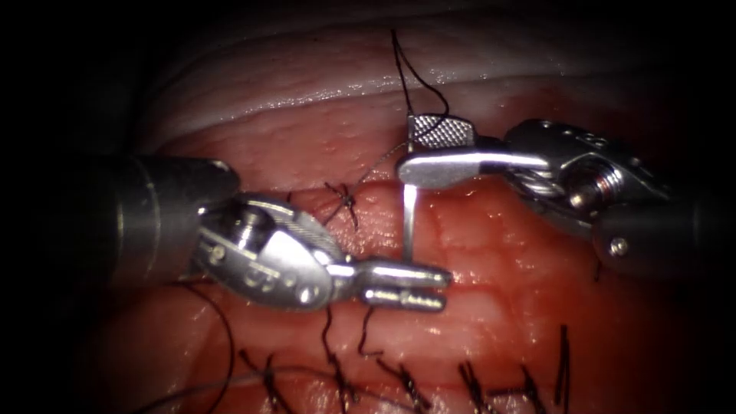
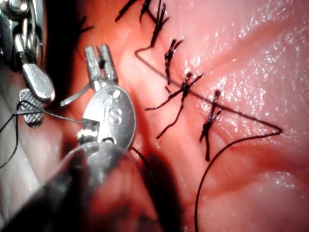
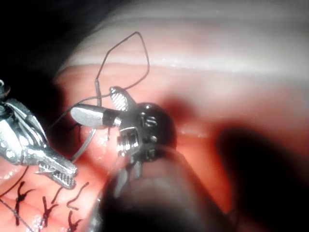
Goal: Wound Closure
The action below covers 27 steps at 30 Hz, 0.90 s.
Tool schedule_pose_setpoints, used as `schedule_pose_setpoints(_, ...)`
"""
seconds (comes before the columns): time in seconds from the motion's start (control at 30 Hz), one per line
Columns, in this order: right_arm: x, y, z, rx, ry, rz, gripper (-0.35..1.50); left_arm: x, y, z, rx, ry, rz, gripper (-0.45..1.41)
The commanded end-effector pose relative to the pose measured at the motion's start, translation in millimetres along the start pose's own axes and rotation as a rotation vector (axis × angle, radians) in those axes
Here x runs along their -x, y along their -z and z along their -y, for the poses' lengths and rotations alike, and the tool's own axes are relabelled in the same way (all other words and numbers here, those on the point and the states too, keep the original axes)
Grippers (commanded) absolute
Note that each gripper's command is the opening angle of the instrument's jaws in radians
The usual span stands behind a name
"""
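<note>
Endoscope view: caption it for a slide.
Right gripper, open around the needle, beside the left gripper holding it over sutured tissue.

The tissue is glossy red and pink, with a pale whitish band along its far edge. The thread and the knotted stitches are black. Both tools are silver metal; the right tool shows a cross-hatched jaw face. The needle is bright silver.

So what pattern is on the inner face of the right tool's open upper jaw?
A fine cross-hatched grid, clearest in the endoscope view on the right arm's steel tool.
</note>
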Motion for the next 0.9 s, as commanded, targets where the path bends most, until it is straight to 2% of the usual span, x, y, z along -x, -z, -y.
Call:
schedule_pose_setpoints(0.03,0.9,-1.4,0.1,-0.012,0.004,0.016,1.01,0.4,-0.5,0.1,0.0,-0.001,-0.001,-0.45)
schedule_pose_setpoints(0.1,1.4,-1.7,0.2,-0.009,0.008,0.031,0.99,0.3,-0.5,0.1,0.0,-0.001,-0.001,-0.45)
schedule_pose_setpoints(0.23,1.6,-1.7,0.3,-0.003,0.009,0.057,0.83,0.1,-0.5,0.0,0.0,-0.001,-0.001,-0.45)
schedule_pose_setpoints(0.4,1.1,-1.5,0.2,-0.006,0.004,0.057,0.51,-0.2,-0.7,-0.1,0.005,-0.001,0.002,-0.45)
schedule_pose_setpoints(0.53,1.0,-1.6,0.3,-0.008,0.003,0.051,0.34,-0.2,-0.9,-0.2,0.01,-0.002,0.005,-0.45)
schedule_pose_setpoints(0.83,1.0,-1.6,0.4,-0.007,-0.009,0.048,0.19,-0.2,-0.9,-0.1,0.01,-0.001,0.005,-0.45)
schedule_pose_setpoints(0.9,1.1,-1.6,0.5,-0.008,-0.027,0.049,0.2,-0.2,-0.9,-0.1,0.013,-0.007,0.005,-0.45)
